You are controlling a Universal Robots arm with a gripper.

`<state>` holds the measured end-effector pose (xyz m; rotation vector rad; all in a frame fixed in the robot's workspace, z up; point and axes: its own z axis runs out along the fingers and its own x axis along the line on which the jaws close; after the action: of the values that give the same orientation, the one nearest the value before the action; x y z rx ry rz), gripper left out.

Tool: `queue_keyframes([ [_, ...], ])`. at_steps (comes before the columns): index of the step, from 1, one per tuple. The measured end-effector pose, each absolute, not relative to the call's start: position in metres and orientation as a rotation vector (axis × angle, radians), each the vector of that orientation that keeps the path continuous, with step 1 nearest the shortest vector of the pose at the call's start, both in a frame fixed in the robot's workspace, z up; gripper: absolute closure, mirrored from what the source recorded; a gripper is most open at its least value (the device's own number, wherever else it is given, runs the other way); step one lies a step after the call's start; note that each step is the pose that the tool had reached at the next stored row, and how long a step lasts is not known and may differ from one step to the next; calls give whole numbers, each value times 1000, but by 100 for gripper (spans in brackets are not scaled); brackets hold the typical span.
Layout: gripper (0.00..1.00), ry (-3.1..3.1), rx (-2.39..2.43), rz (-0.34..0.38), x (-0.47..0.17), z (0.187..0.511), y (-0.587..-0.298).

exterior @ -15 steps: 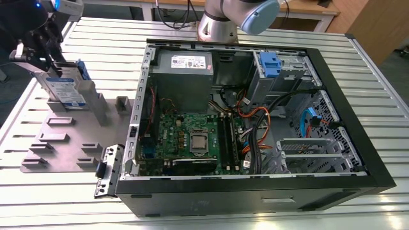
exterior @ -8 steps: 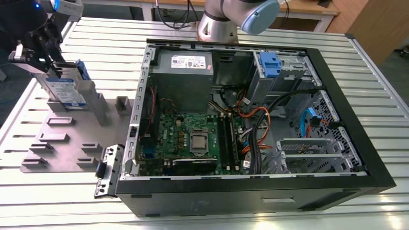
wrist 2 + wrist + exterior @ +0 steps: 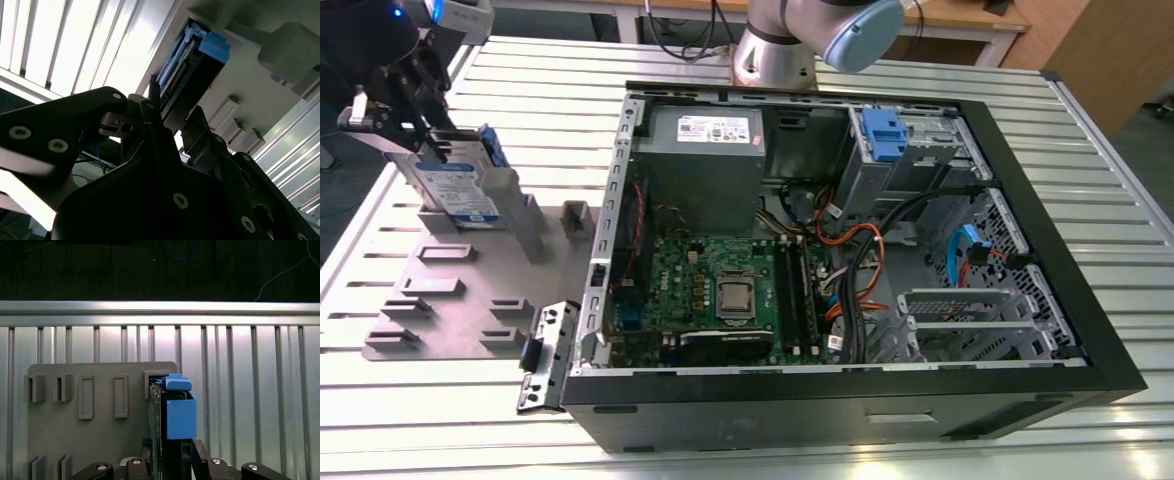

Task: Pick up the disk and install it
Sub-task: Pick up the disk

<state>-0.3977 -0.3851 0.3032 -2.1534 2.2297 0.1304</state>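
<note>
The disk [image 3: 458, 190] stands on edge, slightly tilted, at the back of the grey fixture plate [image 3: 447, 300] on the exterior view's left; its white-and-blue label faces the camera and a blue carrier frames it. My gripper [image 3: 434, 145] comes down on its upper end. In both wrist views the black fingers [image 3: 196, 452] press against the two flat sides of the disk [image 3: 180, 415], so the gripper [image 3: 171, 452] is shut on it. The second wrist view shows the blue carrier end of the disk [image 3: 200, 50] just beyond the gripper [image 3: 172, 117].
An open black computer case [image 3: 1067, 330] lies on the slatted metal table [image 3: 534, 70], motherboard up. At its far corner is a drive bay with a blue bracket [image 3: 885, 135]. The arm's base [image 3: 774, 55] stands behind the case. A metal latch piece [image 3: 544, 355] lies beside the case.
</note>
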Motion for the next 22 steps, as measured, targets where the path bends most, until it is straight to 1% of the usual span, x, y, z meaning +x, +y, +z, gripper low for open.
queue_keyframes([
  [5, 58, 2230, -2154, 130, -398, 303, -385],
  [6, 64, 2230, -2154, 130, -398, 303, -385],
  [7, 65, 2230, -2154, 130, -398, 303, -385],
  [22, 65, 2230, -2154, 130, -398, 306, -386],
])
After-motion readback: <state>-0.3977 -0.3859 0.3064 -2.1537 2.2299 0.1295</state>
